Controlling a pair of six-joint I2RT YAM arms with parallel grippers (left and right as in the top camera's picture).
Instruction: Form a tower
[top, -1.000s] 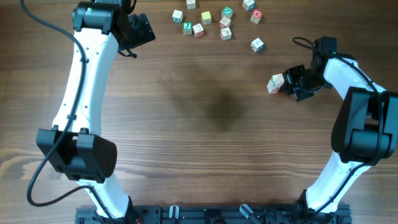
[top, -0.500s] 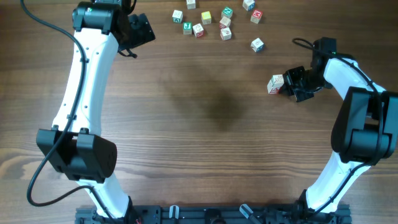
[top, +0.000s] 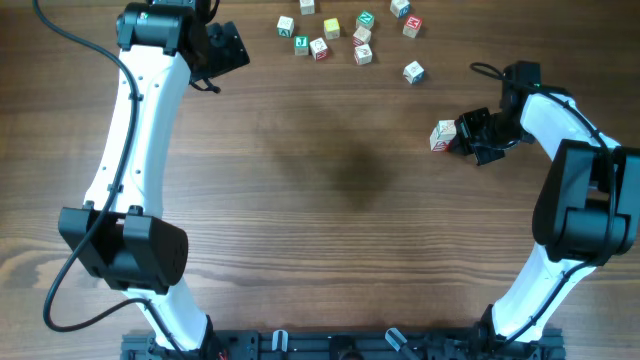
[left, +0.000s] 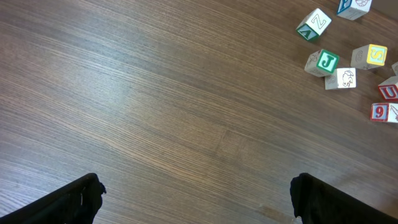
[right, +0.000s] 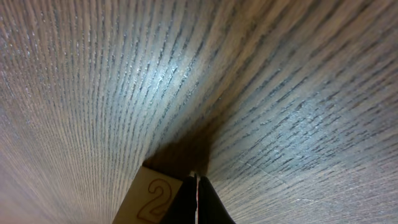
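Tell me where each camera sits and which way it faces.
Overhead: above the table, looking straight down; left arm, right arm, the tower and loose cubes show.
Left wrist: on the left tool, looking forward over wood toward the loose cubes; its spread fingers show.
Right wrist: on the right tool, close to the tabletop; shut fingertips beside the tower show.
Shared: overhead and left wrist catch the loose cubes; overhead and right wrist, the tower.

The bottom edge of the right wrist view cuts the tower (right: 152, 199) down to one cream face with a red 2 (the closed tips of the right gripper (right: 197, 199) cover its corner). From overhead its height cannot be told, and the letters on the loose cubes (top: 331, 27) are too small to read.
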